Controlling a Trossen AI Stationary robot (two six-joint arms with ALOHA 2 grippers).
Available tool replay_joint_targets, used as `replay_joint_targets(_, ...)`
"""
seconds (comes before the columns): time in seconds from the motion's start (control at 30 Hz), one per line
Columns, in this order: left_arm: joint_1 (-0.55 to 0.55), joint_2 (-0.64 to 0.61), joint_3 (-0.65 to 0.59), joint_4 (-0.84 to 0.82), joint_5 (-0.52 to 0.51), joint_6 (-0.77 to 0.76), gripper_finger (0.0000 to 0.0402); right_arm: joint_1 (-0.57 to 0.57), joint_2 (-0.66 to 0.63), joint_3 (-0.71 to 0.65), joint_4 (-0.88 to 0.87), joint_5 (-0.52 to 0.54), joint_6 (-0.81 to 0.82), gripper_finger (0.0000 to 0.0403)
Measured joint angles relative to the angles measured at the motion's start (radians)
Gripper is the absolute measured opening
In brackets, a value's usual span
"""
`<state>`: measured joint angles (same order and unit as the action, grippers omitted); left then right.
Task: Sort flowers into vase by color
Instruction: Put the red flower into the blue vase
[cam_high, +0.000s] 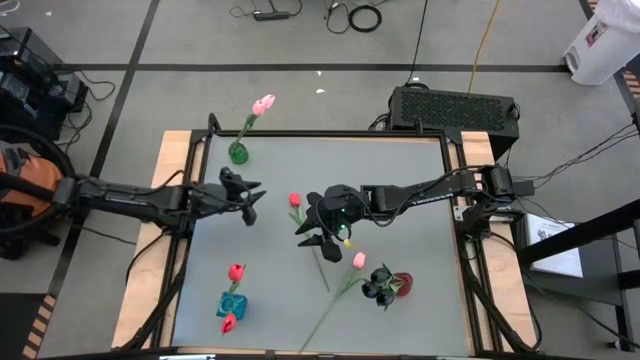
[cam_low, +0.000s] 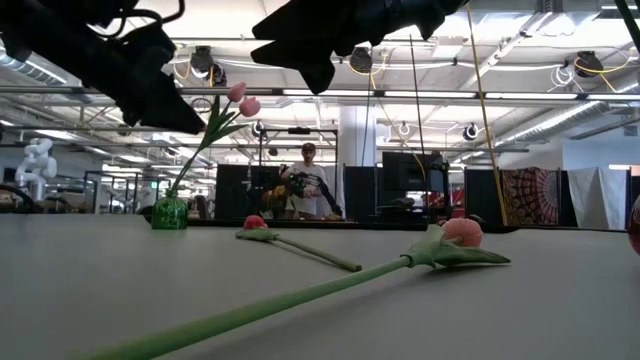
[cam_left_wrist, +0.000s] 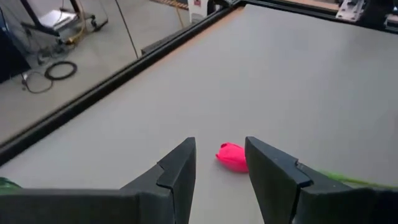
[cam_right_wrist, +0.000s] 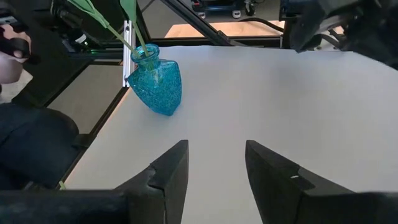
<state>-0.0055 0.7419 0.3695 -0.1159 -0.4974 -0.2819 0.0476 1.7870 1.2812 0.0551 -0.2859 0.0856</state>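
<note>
Three vases stand on the grey table (cam_high: 420, 200). Near the front edge, the blue vase (cam_high: 231, 305) holds two red tulips (cam_high: 236, 272), and the dark vase (cam_high: 400, 284) holds black flowers (cam_high: 379, 284). At the far edge, the green vase (cam_high: 238, 153) holds pink tulips (cam_high: 263, 104). Two flowers lie loose on the table: a pink tulip (cam_high: 358, 260) with its long stem near the front, and a red tulip (cam_high: 295, 200) at mid-table. The right gripper (cam_high: 322, 238) hovers over the middle, fingers (cam_right_wrist: 168, 171) apart and empty; its wrist view alone shows the blue vase's stems close up. The left gripper (cam_high: 254, 208) hangs left of the red tulip, jaws apart, gripping nothing. Only the low view shows a person (cam_low: 307, 180) standing beyond the table.
</note>
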Motion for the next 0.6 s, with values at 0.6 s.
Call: replay_joint_targets(0.6, 0.000, 0.105, 0.000, 0.034, 0.056, -0.046, 0.0146, -0.007, 0.000, 0.000, 0.054, 0.000, -0.116, 0.0151)
